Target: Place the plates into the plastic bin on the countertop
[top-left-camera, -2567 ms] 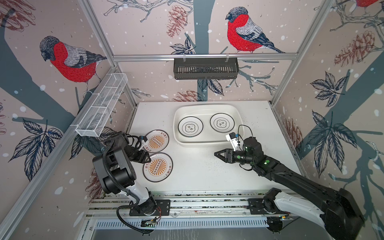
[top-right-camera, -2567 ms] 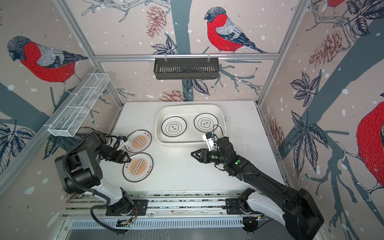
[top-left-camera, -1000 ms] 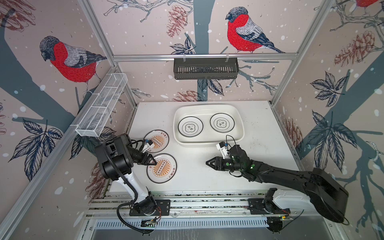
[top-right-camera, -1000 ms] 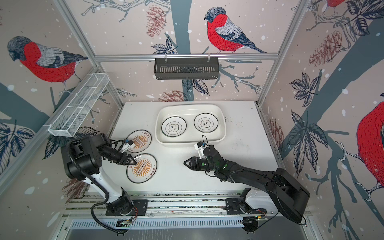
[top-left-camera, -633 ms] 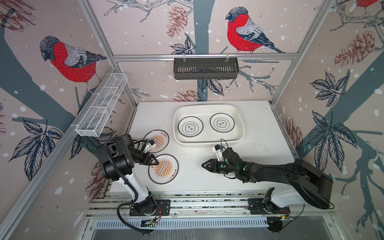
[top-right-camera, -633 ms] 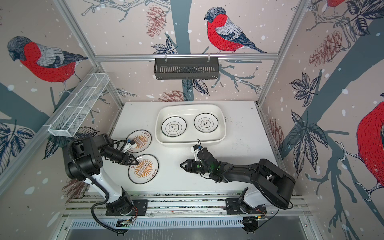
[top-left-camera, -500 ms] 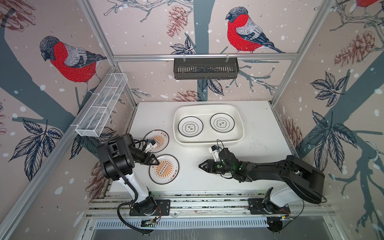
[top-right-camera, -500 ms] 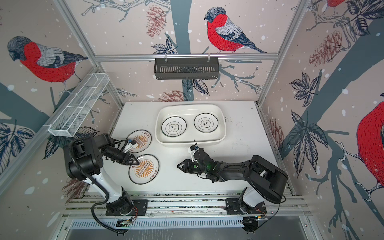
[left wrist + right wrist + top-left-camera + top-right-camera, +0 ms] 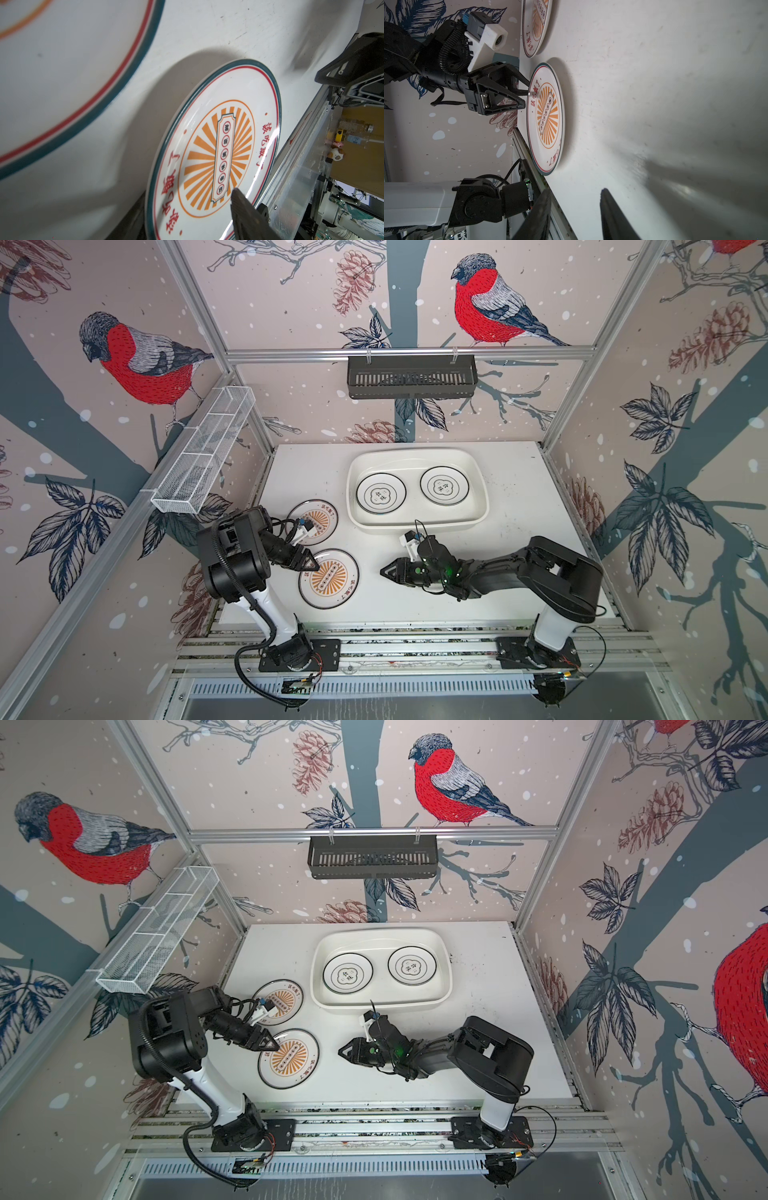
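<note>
Currently left claw (image 9: 311,566) gapes astride the rim of the near plate (image 9: 332,583) (unclamped), right claw (image 9: 383,571) half-open, empty.

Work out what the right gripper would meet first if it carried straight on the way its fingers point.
Most likely the nearer orange sunburst plate: the right gripper points across the countertop at its rim. Height is unclear, so the fingers might skim over it.

Orange-sunburst, teal-and-red-rimmed plates (image 9: 332,585); plain white plastic bin (image 9: 415,526)
</note>
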You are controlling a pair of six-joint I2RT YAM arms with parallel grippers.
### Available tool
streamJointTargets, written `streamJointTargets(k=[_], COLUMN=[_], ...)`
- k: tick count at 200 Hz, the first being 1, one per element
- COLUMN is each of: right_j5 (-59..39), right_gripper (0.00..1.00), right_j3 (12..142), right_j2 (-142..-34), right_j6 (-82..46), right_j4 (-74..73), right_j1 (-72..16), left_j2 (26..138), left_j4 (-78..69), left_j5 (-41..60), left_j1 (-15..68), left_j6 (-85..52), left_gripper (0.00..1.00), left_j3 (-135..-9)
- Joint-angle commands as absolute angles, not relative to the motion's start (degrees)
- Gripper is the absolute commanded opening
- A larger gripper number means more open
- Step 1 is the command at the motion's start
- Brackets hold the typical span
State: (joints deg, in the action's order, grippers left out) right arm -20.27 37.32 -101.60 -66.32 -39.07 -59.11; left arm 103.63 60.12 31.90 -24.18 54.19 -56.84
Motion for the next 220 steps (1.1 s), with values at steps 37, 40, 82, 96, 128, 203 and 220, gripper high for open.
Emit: streamJointTargets(k=[37,40,82,96,128,203,220], right_j5=[-23.1,-23.2,-24.6,-24.9,-25.7,-26.3,-26.3], right_gripper=[0.39,0.39,0.38,0.38,0.36,0.32,0.31], right_j3=[41.8,42.2,47.5,48.4,51.2,55.0,55.5], right_j2=[-107.8,-108.1,-112.6,-113.8,-116.2,-119.1,-119.6], right_j6=[-69.9,-70.0,-70.4,-71.0,-71.3,-71.7,-71.7], right_j4=[-42.8,-42.6,-39.8,-39.6,-38.2,-36.8,-36.6], right_j1=[-60.1,-60.2,-61.4,-61.4,-61.5,-62.1,-62.1], left_j2=[101.2,101.1,99.7,99.3,99.0,99.3,99.1], left_j4=[57.4,57.4,57.8,58.0,58.9,61.4,62.2], left_j5=[30.5,30.7,32.3,32.7,33.4,34.8,35.0], left_j1=[-23.9,-23.9,-23.1,-23.0,-23.0,-23.0,-23.0], left_j6=[54.9,54.8,55.0,55.2,56.4,58.8,59.6], left_gripper=[0.61,0.61,0.61,0.61,0.61,0.61,0.61], left_j3=[-55.9,-55.9,-55.7,-55.5,-55.2,-55.7,-55.7])
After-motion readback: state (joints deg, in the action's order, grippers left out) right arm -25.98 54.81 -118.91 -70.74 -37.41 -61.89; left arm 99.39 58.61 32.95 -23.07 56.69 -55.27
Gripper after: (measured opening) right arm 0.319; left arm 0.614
